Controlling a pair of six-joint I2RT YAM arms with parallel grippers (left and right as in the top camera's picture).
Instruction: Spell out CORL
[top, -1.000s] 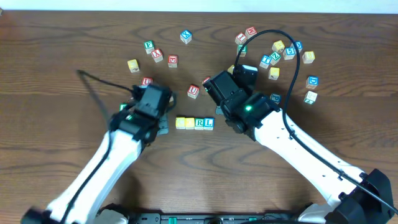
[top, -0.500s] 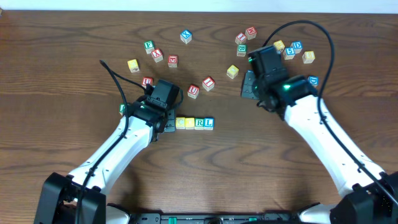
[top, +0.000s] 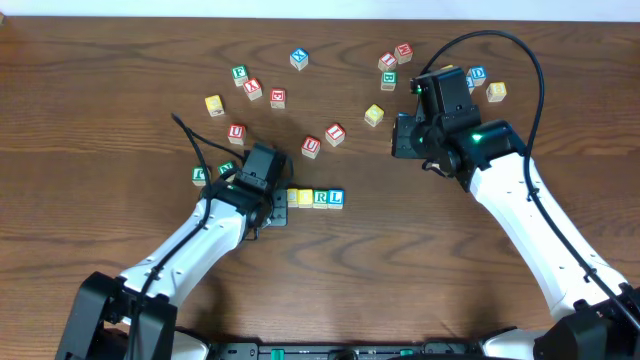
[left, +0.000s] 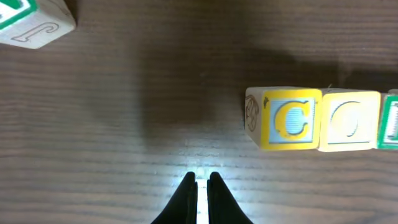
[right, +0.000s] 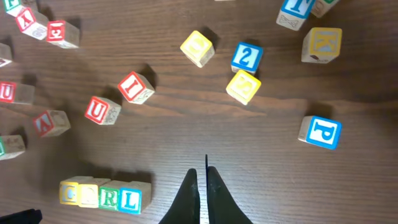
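The CORL row lies finished on the dark wooden table: four cubes touching side by side, the yellow C cube at its left end, then the O cube, the green R cube and the blue L cube. Below the row we see open wood running to the table's near edge, and more open wood beyond the L end, before the right arm. Above the row the room is tighter: a red U cube and a red I cube sit near it, apart from each other, with a yellow cube farther up and to the right. The left gripper hangs just beside the row's C end, fingers pressed together and holding nothing; from its wrist camera we see a strip of bare wood between its tips and the C cube. The right gripper hovers well up and to the right of the row, its fingers likewise closed on nothing; its camera shows the row low on the left and a blue P cube off to the right. Loose cubes are scattered across the far side of the table, above the row, and a black cable loops over the right arm.
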